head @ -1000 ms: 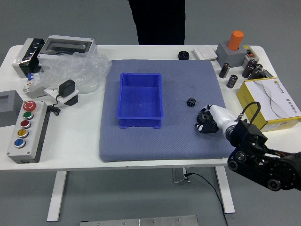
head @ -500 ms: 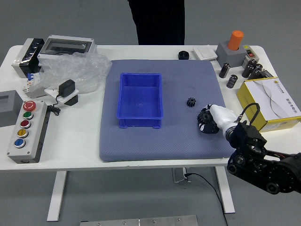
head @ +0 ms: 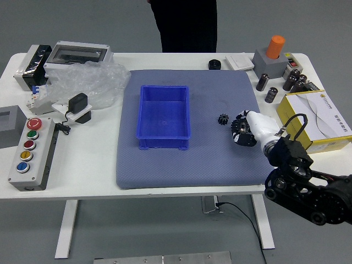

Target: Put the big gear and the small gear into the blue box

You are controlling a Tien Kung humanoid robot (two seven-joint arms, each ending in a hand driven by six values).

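Your right hand (head: 257, 126) clamps the big gear (head: 240, 126) near the mat's (head: 192, 168) right edge. The small gear (head: 223, 119) sits just beside it, the blue box (head: 163, 115) toward the left edge.

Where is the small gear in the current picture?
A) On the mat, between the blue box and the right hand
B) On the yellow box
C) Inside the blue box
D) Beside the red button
A: the small gear lies on the mat, right of the blue box.
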